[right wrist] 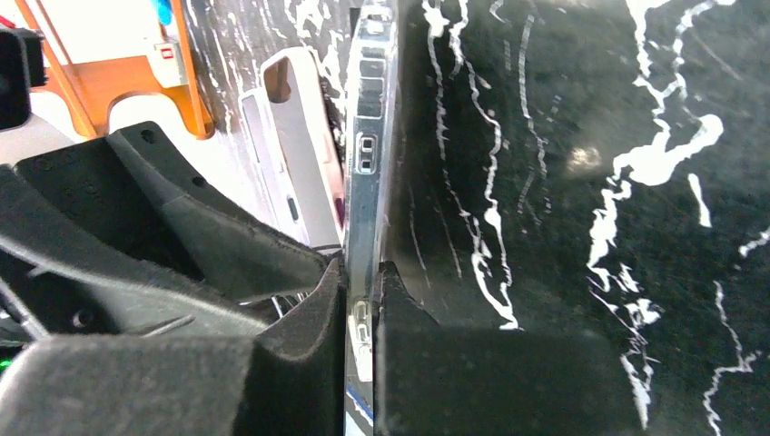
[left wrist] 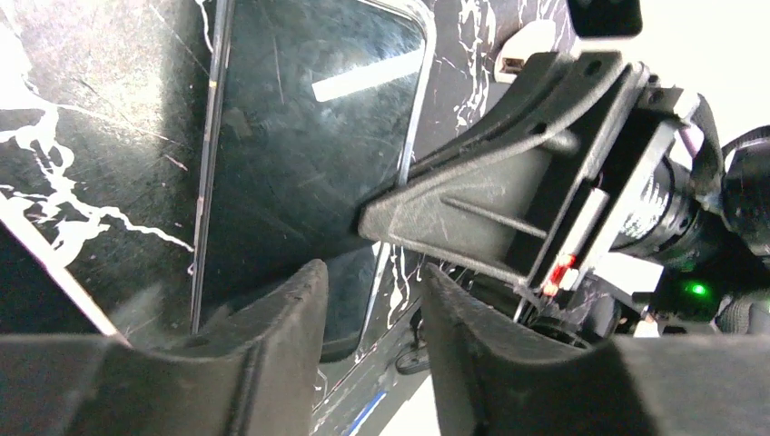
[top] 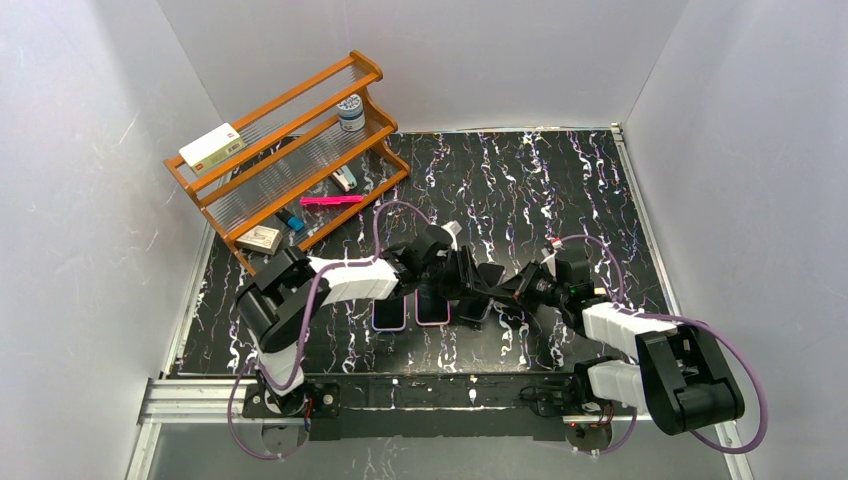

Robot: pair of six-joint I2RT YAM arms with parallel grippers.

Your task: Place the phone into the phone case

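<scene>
Phone [right wrist: 368,109] edge pinched by R end effector [right wrist: 361,277]; case [right wrist: 300,173] just beside

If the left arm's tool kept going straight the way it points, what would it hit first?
Probably the phone, just ahead of the left tool, near the edge that the right tool pinches. That tool's finger sits close beside the line, so depth leaves some doubt.

A lab test cell: plain white walls [top: 90,150] enclose a black marbled tabletop [top: 560,180] edged by aluminium rail [top: 190,395].
</scene>
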